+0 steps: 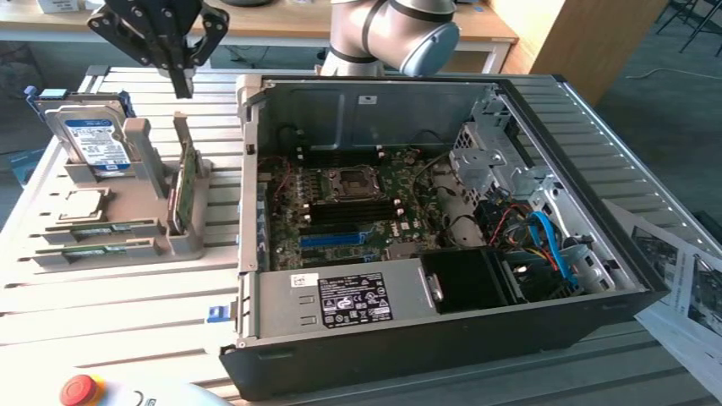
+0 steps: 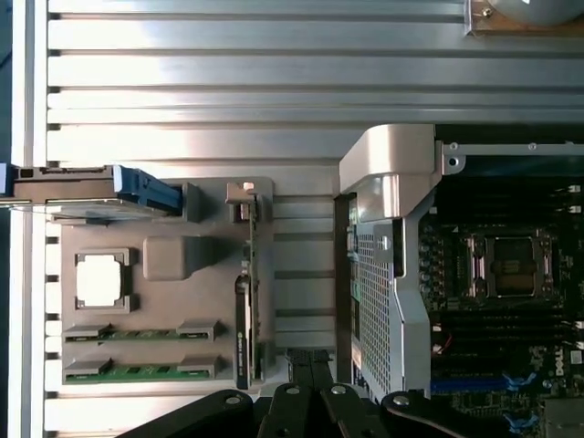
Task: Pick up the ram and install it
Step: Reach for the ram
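The ram [image 1: 181, 196] is one of the two low green sticks in the front slots of the grey holder [image 1: 169, 245], to the exterior view's left of the open computer case. From the wrist it appears as a green, narrow strip at the holder's lower left. My gripper [image 1: 181, 88] hangs above the far end of the holder, fingers pointing down and shut with nothing between them, well clear of the ram. Its dark fingers [image 2: 308, 358] show to the right of the ram in the wrist view.
The open case [image 1: 254, 169] shows the motherboard [image 1: 338, 211] with its CPU socket [image 1: 344, 180]. The holder also carries an upright hard drive [image 1: 96, 139], a square CPU chip [image 1: 81, 205] and an upright green card. A red button [image 1: 81, 389] sits near the front edge.
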Tool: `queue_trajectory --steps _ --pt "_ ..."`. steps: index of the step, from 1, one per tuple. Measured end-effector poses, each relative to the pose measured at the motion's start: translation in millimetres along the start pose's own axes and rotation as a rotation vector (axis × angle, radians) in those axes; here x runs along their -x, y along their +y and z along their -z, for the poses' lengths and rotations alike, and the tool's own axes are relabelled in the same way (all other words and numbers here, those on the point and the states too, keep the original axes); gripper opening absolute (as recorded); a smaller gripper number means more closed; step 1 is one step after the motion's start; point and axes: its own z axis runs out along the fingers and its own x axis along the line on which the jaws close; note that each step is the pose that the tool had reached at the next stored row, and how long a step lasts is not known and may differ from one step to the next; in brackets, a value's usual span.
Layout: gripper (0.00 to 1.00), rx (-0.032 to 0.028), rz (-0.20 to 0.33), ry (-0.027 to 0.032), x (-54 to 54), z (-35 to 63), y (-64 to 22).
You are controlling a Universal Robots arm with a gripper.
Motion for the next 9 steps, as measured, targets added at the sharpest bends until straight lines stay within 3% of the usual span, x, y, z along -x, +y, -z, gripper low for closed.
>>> queue_trajectory --steps 9 --pt "0.10 0.0000 0.000 0.0001 -12.0 0.1 2.7"
